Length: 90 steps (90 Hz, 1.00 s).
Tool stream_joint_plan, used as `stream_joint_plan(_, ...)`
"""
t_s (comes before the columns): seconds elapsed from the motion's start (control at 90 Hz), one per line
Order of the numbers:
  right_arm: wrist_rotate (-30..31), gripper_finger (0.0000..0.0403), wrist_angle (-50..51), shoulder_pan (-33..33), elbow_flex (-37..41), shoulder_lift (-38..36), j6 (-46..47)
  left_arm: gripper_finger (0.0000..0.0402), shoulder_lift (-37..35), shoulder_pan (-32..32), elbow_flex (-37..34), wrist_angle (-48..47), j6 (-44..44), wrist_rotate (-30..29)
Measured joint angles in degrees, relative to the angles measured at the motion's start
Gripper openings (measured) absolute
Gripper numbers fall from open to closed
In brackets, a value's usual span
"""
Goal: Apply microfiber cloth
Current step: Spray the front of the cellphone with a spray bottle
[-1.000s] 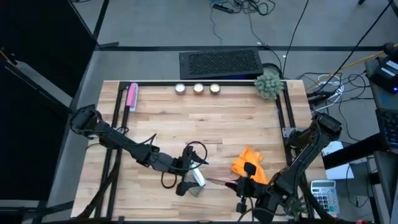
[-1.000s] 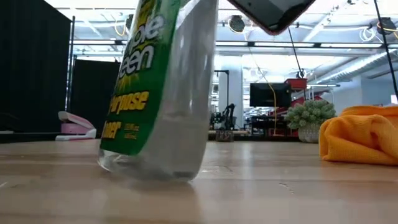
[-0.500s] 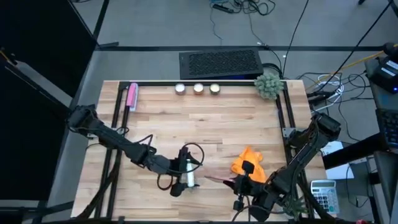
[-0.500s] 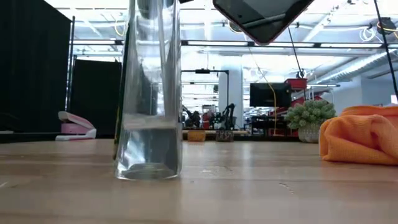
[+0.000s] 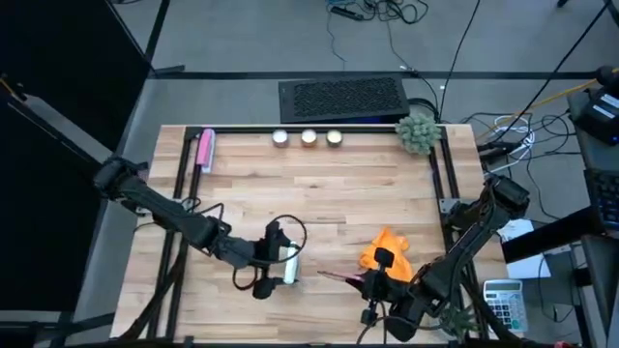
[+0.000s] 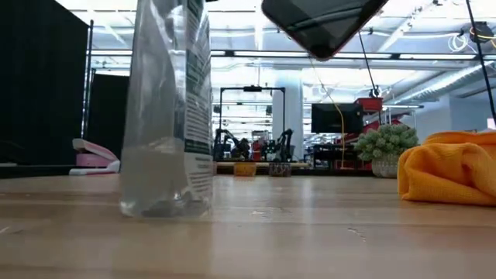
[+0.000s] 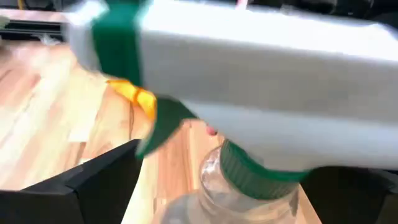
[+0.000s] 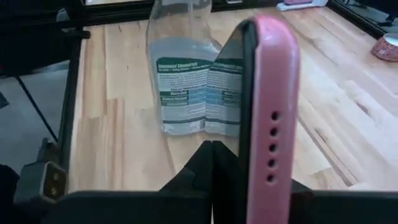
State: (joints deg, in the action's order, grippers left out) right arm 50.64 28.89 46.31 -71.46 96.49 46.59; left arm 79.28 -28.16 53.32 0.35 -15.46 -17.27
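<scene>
My left gripper [image 5: 274, 263] is clamped on the clear green-capped spray bottle [image 6: 167, 108], standing left of the crumpled orange microfiber cloth [image 5: 387, 253]. The right gripper [image 5: 372, 286] pinches the pink-cased black smartphone [image 8: 264, 118], I think. I'd release the bottle upright, then fetch the cloth.

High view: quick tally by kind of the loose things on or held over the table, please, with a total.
Orange microfiber cloth: 1
Spray bottle, upright in the left pincer: 1
Phone in a pink case, held by the right pincer: 1
Pink stick-shaped object: 1
Small round lights: 3
Green plants: 2
Total: 9
</scene>
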Motion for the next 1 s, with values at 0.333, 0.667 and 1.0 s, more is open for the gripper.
stream_joint_plan(0.333,-2.80,0.0009,-0.03,-1.58,0.00,0.83,-0.81,0.0386,-6.70,-2.52,-0.07,-15.45,-6.30,0.32)
stream_joint_plan(0.667,-7.31,0.0009,-1.77,-3.65,0.00,4.54,-0.47,0.0386,-10.77,-3.82,-0.07,-24.20,-10.00,0.88)
stream_joint_plan(1.0,-8.77,0.0009,-8.34,-4.88,0.00,8.21,-2.79,0.0386,-0.04,-6.38,-5.92,-13.20,-14.16,-1.35)
